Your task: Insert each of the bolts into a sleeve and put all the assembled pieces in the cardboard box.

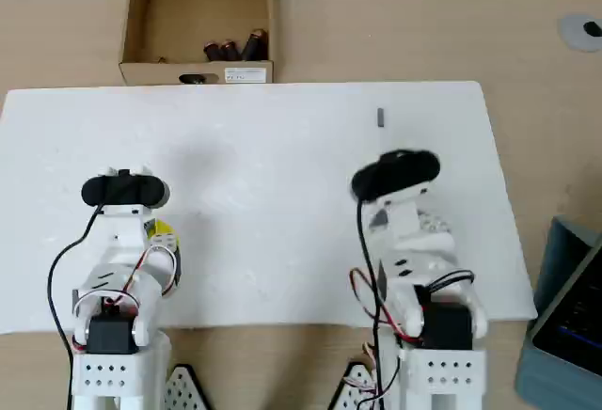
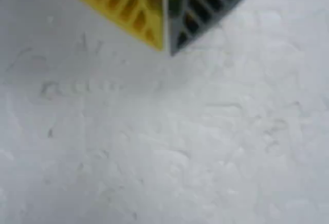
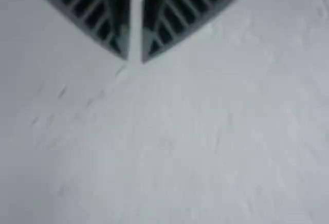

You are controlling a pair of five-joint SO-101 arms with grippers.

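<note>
The cardboard box (image 1: 141,24) stands open at the far edge, left of centre, with several dark assembled pieces (image 1: 233,49) lying in its near right corner. One small grey piece (image 1: 380,117) lies alone on the white mat, just beyond the right arm (image 1: 395,177); I cannot tell whether it is a bolt or a sleeve. My left gripper (image 2: 167,47) hangs shut just over the mat, its yellow and grey fingers pressed together with nothing in them. My right gripper (image 3: 134,57) is shut too, a thin slit between its grey fingers, and holds nothing.
The white mat (image 1: 273,203) covers most of the wooden table. The left arm (image 1: 124,194) rests near the mat's front left. A blue-grey device (image 1: 564,335) sits at the right front edge, and a round grey fitting (image 1: 581,31) at the far right.
</note>
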